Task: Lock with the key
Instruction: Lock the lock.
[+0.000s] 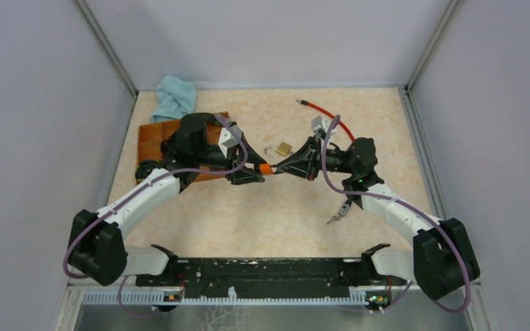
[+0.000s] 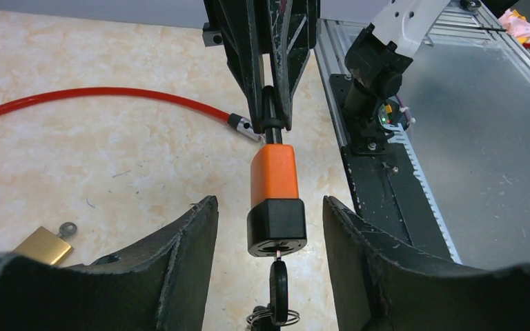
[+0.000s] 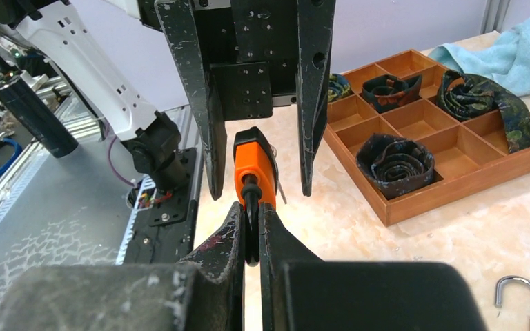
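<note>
An orange lock [image 2: 274,176] with a black end cap [image 2: 277,227] hangs in the air between my two grippers at the table's middle [image 1: 268,169]. A black-headed key [image 2: 279,289] with a key ring sticks in the cap's keyhole. My left gripper [image 2: 269,203] is open, with its fingers [image 2: 186,241] standing apart on either side of the cap and key and touching neither. My right gripper [image 3: 250,210] is shut on the lock's black neck [image 3: 250,189], just behind the orange body [image 3: 255,158]. Both grippers, left [image 1: 257,171] and right [image 1: 281,167], meet tip to tip in the top view.
A red cable [image 1: 324,114] lies at the back right. An open brass padlock [image 1: 282,148] lies just behind the grippers. A second key bunch [image 1: 338,212] lies near the right arm. A wooden tray [image 1: 159,138] with rolled ties and a blue towel [image 1: 174,96] are at the left.
</note>
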{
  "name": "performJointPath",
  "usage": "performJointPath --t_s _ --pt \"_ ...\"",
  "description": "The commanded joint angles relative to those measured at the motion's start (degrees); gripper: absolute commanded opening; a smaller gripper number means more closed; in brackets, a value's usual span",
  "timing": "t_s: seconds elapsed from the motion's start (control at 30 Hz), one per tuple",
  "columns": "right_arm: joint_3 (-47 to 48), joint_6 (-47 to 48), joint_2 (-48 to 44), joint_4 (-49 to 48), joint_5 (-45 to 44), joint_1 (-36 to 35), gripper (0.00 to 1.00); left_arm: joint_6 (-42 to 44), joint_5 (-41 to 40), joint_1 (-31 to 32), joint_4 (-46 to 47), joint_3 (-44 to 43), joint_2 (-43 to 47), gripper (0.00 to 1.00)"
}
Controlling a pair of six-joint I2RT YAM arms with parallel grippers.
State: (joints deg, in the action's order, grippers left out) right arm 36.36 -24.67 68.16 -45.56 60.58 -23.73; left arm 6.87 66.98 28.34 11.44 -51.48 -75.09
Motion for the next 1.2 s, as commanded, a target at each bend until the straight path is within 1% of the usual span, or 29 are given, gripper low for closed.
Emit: performJointPath --t_s 0.0,0.1,0.4,0.5,0.67,0.73,0.83,0.9,0.93,0.97,1.03,1.1,1.13,1.17 --pt "0.73 -1.52 -0.34 -7.0 -0.52 0.26 0.0 -2.27 1.58 -0.38 4.91 0.24 0.86 0.62" --pt "0.64 -1.68 -0.46 -7.26 -0.51 0.26 0.0 -2.22 1.47 -0.39 4.91 0.39 0.63 0.58" --pt "0.47 -1.78 -0.46 -7.69 -0.49 0.26 0.0 -1.53 0.6 -0.77 5.04 1.71 1.79 0.53" --pt "0.31 -1.53 -0.46 -7.79 -0.58 0.26 0.0 -2.19 0.59 -0.91 5.27 1.74 1.84 0.47" --pt "0.2 -0.57 -0.39 -7.15 -0.57 0.26 0.0 -3.99 0.52 -0.92 6.36 1.34 1.66 0.4" --pt "0.2 0.1 -0.38 -6.65 -0.63 0.26 0.0 -4.75 0.4 -0.92 6.57 1.15 1.58 0.35" --pt "0.14 1.81 -0.32 -5.04 -0.9 0.26 0.0 -5.45 0.13 -0.89 6.67 0.79 1.61 0.21" --pt "0.23 4.01 -0.38 -3.24 -1.06 0.26 0.02 -5.68 -0.05 -0.9 6.28 0.28 1.68 0.09" --pt "0.35 5.48 -0.26 -2.05 -1.03 0.26 0.08 -5.45 -0.13 -0.91 5.74 -0.01 1.8 0.02" --pt "0.83 6.76 -0.28 -0.7 -0.88 0.26 0.16 -4.78 -0.32 -0.92 4.78 -0.4 1.86 0.0" --pt "2.34 10.0 -0.13 3.08 -0.21 0.26 0.31 -2.29 -0.44 -0.92 1.28 -1.39 2.01 0.0" --pt "5.3 16.17 -0.1 10.78 1.03 0.26 0.55 0.77 -0.58 -0.86 -1.99 -2.13 2.23 0.0" --pt "7.3 20.16 -0.13 18.52 1.45 0.21 0.6 2.21 -0.96 -0.86 -3.65 -2.35 2.4 0.0" --pt "9.3 25.16 -0.13 22.45 1.86 0.25 0.62 3.72 -1.05 -0.91 -5.21 -2.57 2.47 0.0"
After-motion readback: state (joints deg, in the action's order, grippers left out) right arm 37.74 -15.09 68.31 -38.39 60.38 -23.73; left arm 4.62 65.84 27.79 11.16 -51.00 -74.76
